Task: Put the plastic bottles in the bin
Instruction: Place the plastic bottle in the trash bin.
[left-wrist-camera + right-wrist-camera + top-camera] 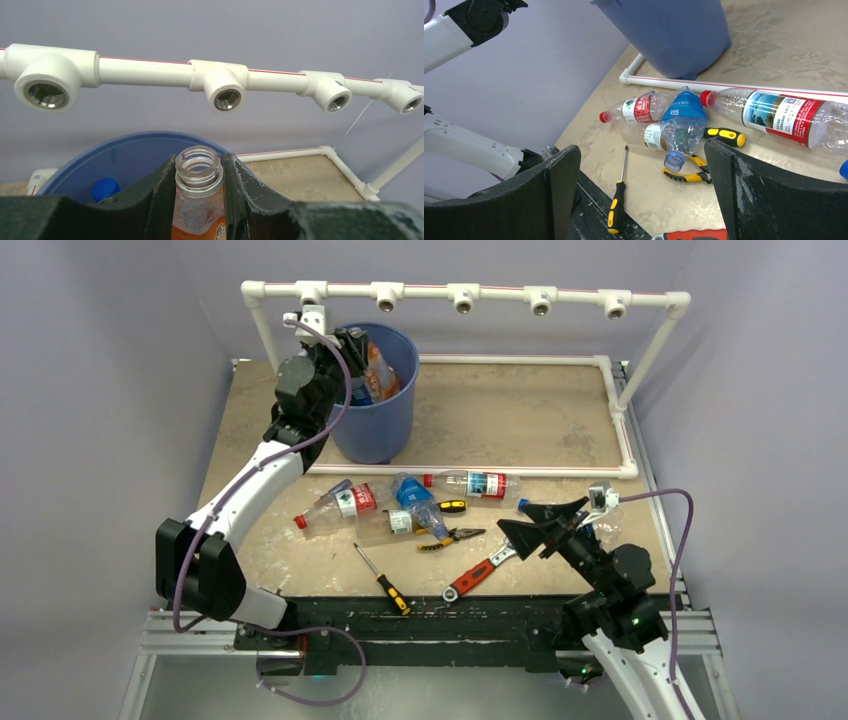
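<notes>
My left gripper (356, 346) (199, 161) is shut on the neck of a capless clear bottle with an orange label (199, 200) (379, 370), held over the mouth of the blue bin (378, 425) (125, 143) (674, 30). A blue-capped bottle (105, 189) lies inside the bin. On the table lie a red-capped bottle (336, 505) (634, 108), a crushed blue-labelled bottle (412, 493) (682, 117), a clear white-labelled one (392, 523) (646, 136) and a long red-capped bottle (475, 484) (784, 116). My right gripper (513, 519) (641, 150) hovers open and empty at the near right.
A white pipe frame (460, 295) (145, 71) rings the back of the table, close above the left gripper. Two black-and-yellow screwdrivers (384, 581) (616, 205) (452, 506), yellow pliers (450, 537) (689, 175) and a red-handled wrench (478, 573) lie among the bottles.
</notes>
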`<state>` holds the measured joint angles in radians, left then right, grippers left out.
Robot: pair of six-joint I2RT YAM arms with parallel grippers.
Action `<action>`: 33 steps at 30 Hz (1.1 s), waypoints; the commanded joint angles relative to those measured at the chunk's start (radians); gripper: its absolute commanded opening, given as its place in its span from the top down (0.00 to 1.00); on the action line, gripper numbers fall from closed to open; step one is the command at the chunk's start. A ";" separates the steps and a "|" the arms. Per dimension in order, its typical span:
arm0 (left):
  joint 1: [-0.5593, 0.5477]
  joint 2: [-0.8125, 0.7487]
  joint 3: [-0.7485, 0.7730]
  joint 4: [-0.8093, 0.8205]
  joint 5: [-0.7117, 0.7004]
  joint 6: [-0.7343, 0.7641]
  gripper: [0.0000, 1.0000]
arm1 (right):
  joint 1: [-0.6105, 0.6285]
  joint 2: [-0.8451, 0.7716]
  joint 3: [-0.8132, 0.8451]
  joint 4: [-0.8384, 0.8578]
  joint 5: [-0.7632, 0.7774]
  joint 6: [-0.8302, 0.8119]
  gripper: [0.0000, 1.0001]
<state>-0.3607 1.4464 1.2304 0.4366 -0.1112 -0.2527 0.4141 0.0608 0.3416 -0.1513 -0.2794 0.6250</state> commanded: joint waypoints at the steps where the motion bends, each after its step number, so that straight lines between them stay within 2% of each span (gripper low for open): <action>1: -0.012 0.036 -0.027 0.080 0.058 -0.029 1.00 | 0.005 0.017 0.014 0.021 -0.006 -0.018 0.03; 7: -0.025 0.103 -0.052 0.061 0.106 -0.015 1.00 | 0.004 0.018 0.010 0.025 -0.006 -0.017 0.03; 20: -0.038 0.165 -0.077 0.002 0.106 0.059 1.00 | 0.005 0.027 0.005 0.029 -0.009 -0.019 0.03; 21: -0.038 0.167 -0.070 -0.007 0.117 0.054 0.96 | 0.004 0.027 0.006 0.029 -0.009 -0.020 0.03; 22: -0.038 0.167 -0.059 -0.022 0.134 0.048 0.73 | 0.004 0.027 0.007 0.029 -0.009 -0.019 0.03; 24: -0.038 0.161 -0.032 -0.052 0.133 0.033 0.45 | 0.004 0.028 0.007 0.029 -0.009 -0.019 0.03; 28: -0.038 0.107 0.020 -0.086 0.094 0.017 0.11 | 0.005 0.032 0.008 0.029 -0.009 -0.019 0.03; 30: -0.038 0.066 0.049 -0.096 0.074 0.016 0.05 | 0.004 0.033 0.009 0.029 -0.009 -0.019 0.03; 33: -0.038 -0.014 0.073 -0.082 0.044 0.008 0.02 | 0.005 0.034 0.009 0.031 -0.007 -0.020 0.03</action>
<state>-0.3943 1.5791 1.2224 0.3214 -0.0292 -0.2260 0.4141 0.0860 0.3416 -0.1501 -0.2794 0.6243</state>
